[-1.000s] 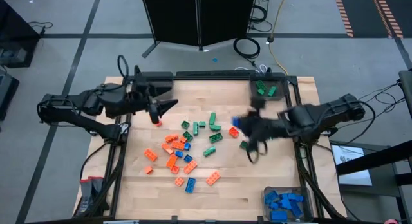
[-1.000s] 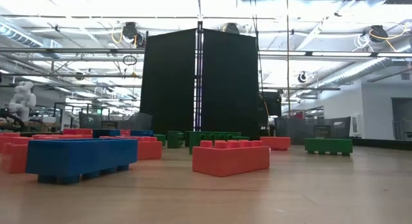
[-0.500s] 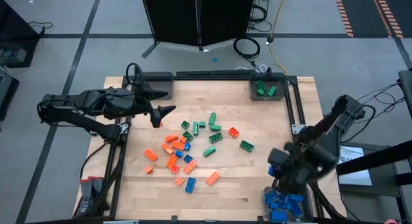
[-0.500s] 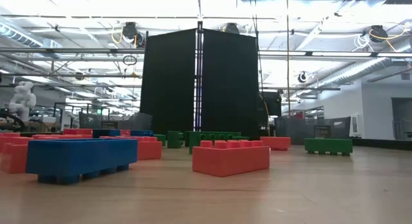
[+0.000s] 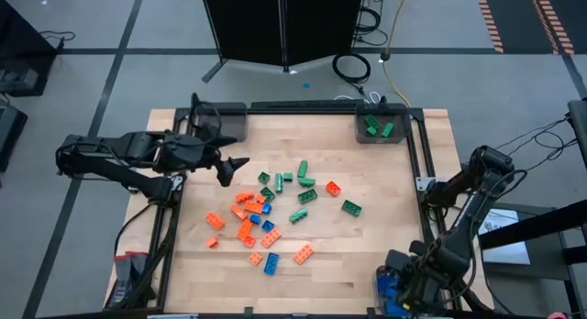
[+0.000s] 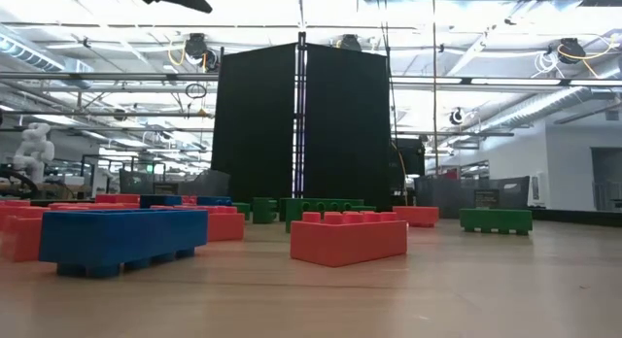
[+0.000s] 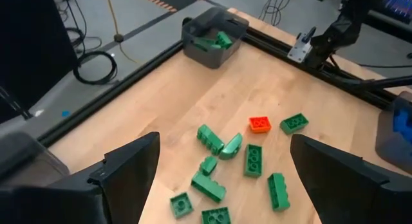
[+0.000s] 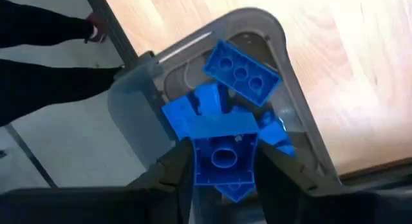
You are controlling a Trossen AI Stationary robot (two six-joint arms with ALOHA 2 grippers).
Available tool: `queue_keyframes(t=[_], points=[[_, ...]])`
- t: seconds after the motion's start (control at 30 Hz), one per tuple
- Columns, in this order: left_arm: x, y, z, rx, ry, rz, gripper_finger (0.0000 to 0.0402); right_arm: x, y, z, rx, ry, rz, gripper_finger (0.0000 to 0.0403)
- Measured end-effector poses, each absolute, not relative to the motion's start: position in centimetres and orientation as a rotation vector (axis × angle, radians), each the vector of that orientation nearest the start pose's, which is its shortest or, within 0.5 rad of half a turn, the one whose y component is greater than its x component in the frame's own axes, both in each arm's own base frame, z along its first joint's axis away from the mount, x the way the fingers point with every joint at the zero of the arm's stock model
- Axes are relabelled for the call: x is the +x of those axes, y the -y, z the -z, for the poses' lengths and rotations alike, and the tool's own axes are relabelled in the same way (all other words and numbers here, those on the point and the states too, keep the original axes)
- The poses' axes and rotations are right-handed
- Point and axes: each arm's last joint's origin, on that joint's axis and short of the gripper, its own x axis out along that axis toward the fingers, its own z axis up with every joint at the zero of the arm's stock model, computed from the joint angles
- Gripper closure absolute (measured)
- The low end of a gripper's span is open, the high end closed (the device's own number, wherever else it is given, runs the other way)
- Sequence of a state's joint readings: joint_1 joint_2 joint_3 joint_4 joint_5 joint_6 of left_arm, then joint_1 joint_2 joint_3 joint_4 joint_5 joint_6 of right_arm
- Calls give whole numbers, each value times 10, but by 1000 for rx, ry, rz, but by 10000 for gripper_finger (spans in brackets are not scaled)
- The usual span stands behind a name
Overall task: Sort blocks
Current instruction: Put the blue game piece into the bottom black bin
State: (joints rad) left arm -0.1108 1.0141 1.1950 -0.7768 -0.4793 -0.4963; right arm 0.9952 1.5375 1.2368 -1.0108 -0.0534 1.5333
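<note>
The blocks [image 5: 271, 209] lie scattered in the middle of the table: orange, green and blue. The low view shows a blue block [image 6: 121, 236] and an orange block [image 6: 348, 239] up close. My left gripper [image 5: 234, 170] hovers open beside the pile's far-left side. In the left wrist view, its spread fingers frame several green blocks [image 7: 222, 163] and touch none of them. My right gripper [image 5: 404, 284] hangs over the blue bin [image 5: 383, 293] at the near right corner, shut on a blue block [image 8: 224, 156]. More blue blocks [image 8: 241, 73] lie in that bin. My right gripper pinches the blue block by two opposite sides [image 8: 199, 159] between its two fingers [image 8: 170, 176]. The fingers come from above, pointing down. The block's hollow underside faces the wrist camera. It is lifted clear, above the blue blocks in the bin.
A grey bin with green blocks [image 5: 378, 126] stands at the far right corner and also shows in the left wrist view as the green bin [image 7: 209, 37]. A dark frame rail [image 5: 424, 186] runs along the table's right edge. Bare wood lies near the table's near edge [image 5: 312, 287].
My right gripper has swung from the middle of the table, right of the pile, to the near right corner over the blue bin. My left gripper has drifted slightly toward the pile, and one of its fingertips now shows at the top of the low view.
</note>
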Motion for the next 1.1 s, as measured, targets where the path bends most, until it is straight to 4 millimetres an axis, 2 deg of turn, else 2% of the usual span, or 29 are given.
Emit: queue_keyframes(t=[0.17, 0.4, 0.6, 0.7, 0.87, 1.03, 1.1], points=[[190, 8, -365, -337, -502, -511, 49, 155, -242, -255, 614, -1491, 201, 261], [191, 8, -361, -349, -530, -520, 49, 154, -241, -254, 585, -1495, 185, 219], [193, 8, -360, -350, -538, -512, 49, 154, -240, -253, 542, -1482, 173, 203], [199, 11, -355, -301, -594, -446, 49, 154, -238, -253, 512, -1456, 196, 197], [221, 17, -335, -172, -767, -303, 49, 152, -234, -252, 475, -1456, 236, 195], [235, 28, -299, 9, -1063, -234, 49, 152, -233, -252, 466, -1452, 245, 195], [237, 36, -284, 79, -1125, -186, 49, 152, -232, -251, 459, -1453, 253, 195]])
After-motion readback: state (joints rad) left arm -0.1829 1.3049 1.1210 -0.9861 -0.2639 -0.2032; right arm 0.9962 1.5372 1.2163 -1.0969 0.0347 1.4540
